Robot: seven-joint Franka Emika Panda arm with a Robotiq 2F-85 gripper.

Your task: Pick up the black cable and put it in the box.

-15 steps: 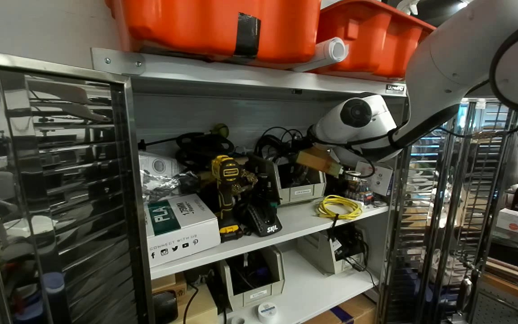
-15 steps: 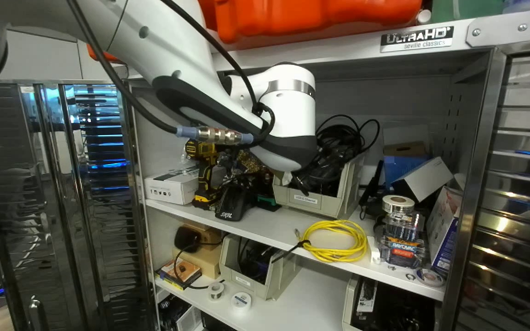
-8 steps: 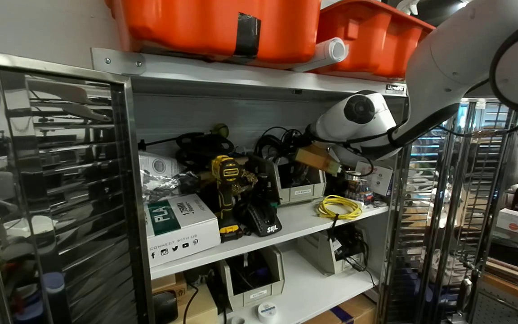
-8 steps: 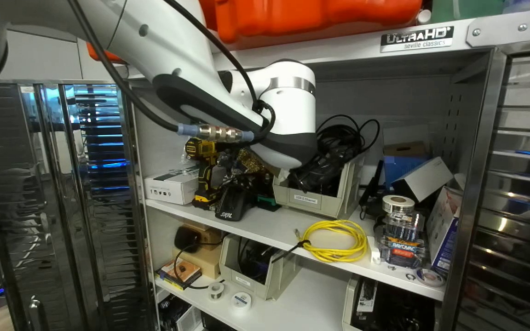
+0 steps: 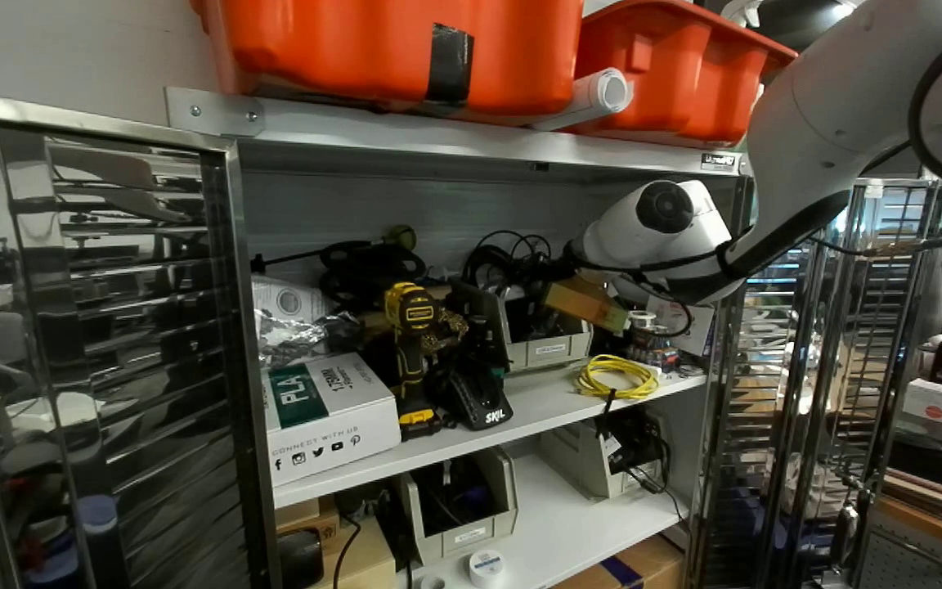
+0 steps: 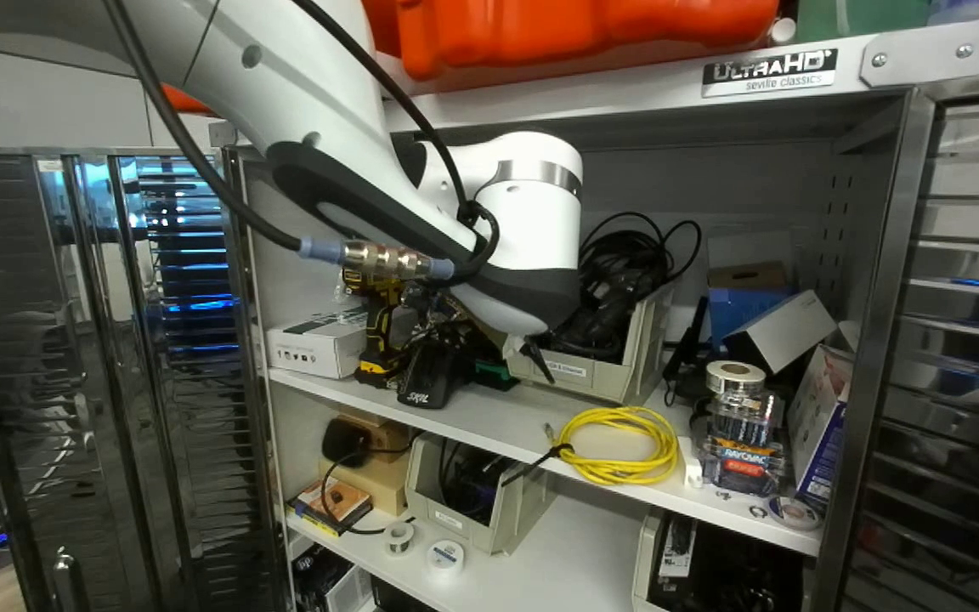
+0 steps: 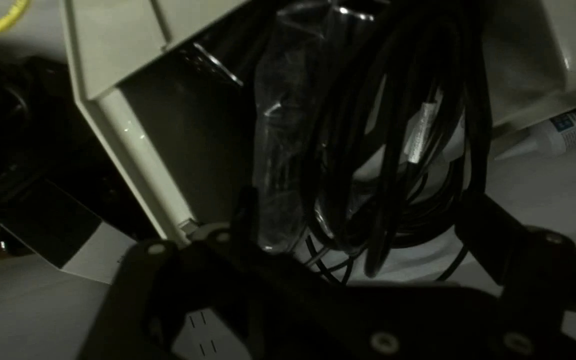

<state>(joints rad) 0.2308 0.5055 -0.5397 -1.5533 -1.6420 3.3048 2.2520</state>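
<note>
In the wrist view a coil of black cable (image 7: 390, 165) fills the middle, with its loops lying between and beyond my gripper (image 7: 358, 200). The jaws stand wide apart, one finger (image 7: 246, 215) left of the coil and the other overlapping its right edge; I cannot tell whether that one touches. The box is a beige labelled bin (image 6: 651, 340) on the middle shelf, and black cable loops (image 6: 625, 263) rise out of it. Its rim (image 7: 153, 210) runs along the left of the coil. The arm hides most of the gripper in an exterior view, where one dark finger (image 6: 539, 361) shows before the bin's front.
A coiled yellow cable (image 6: 621, 446) lies at the shelf's front edge. Left of the bin stand a black charger (image 5: 471, 393) and a yellow drill (image 5: 414, 327); batteries (image 6: 742, 463) stand right of it. Orange tubs (image 5: 405, 57) sit above. Metal doors (image 6: 940, 340) flank the opening.
The gripper has opened wider, and one finger now shows below the wrist in an exterior view. Over the last half second the arm has dropped slightly and drawn back a little from the cabinet.
</note>
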